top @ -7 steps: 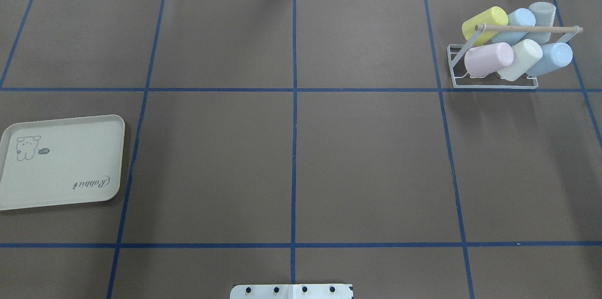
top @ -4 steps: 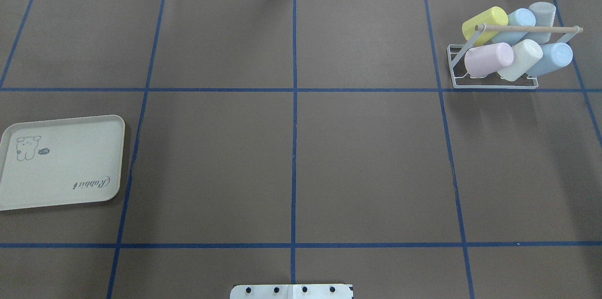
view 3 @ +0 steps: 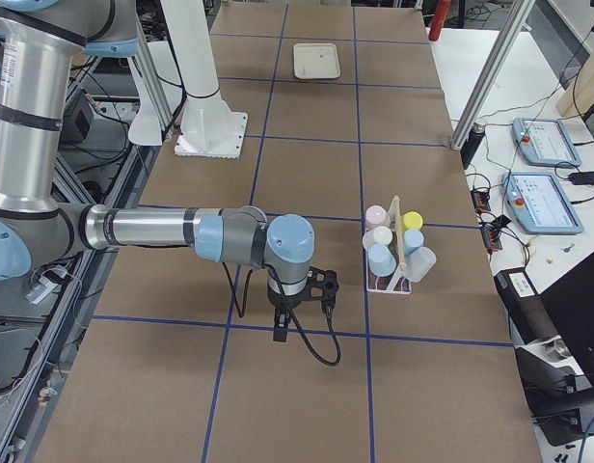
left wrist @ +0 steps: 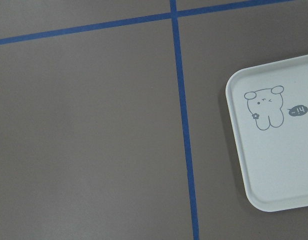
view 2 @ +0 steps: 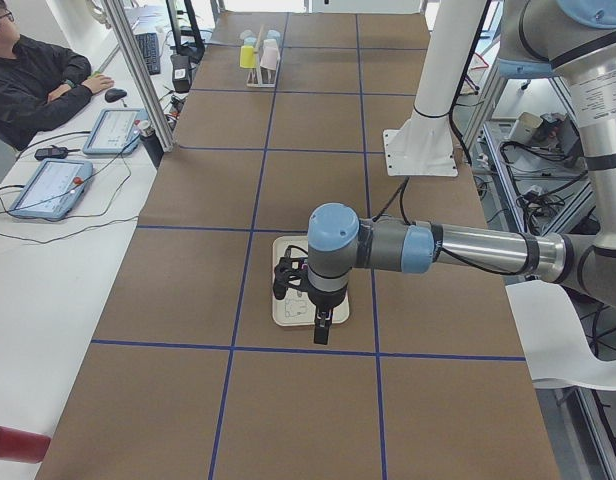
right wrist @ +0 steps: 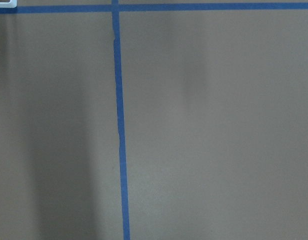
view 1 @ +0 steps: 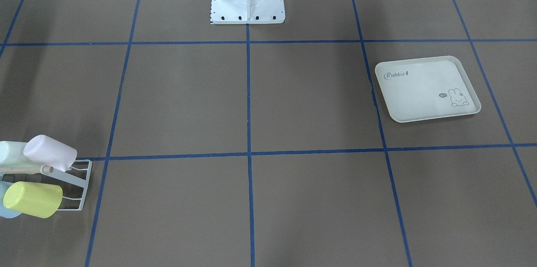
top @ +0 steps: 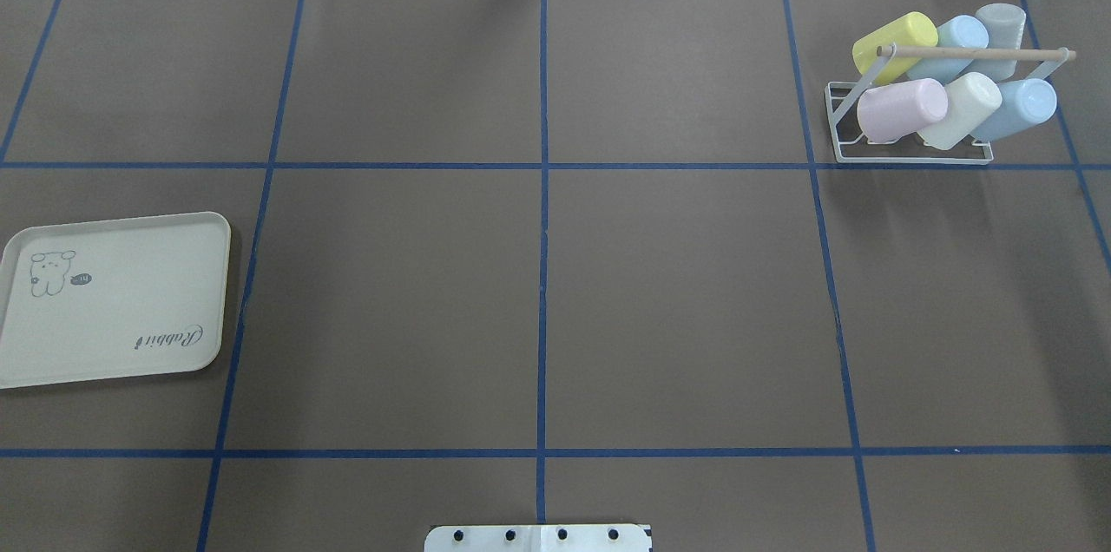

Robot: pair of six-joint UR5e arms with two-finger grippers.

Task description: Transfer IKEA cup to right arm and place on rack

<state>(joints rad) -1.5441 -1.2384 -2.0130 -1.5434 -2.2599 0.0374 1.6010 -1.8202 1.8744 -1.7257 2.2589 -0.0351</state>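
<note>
Cups: 6 cups sit tilted on the rack (top: 907, 159), in 2 rows of 3, at the upper right of the overhead view.
Back row: yellow cup (top: 894, 40), pale-blue cup (top: 959, 36), grey cup (top: 1000, 24).
Front row: pink cup (top: 901, 109), cream cup (top: 959, 108), blue cup (top: 1015, 108).
Wooden rod (top: 972, 53): lies across the cups, above the rows.
Right gripper (view 3: 280, 333): hangs left of the rack in the exterior right view, clearly apart from every cup. Its jaws are wide open.
Left gripper (view 2: 318, 335): hangs beside the tray (top: 113, 300), at the far end of the table from the rack. Its jaws are wide open.
Tray: at the left edge of the overhead view, with a rabbit print.
</note>
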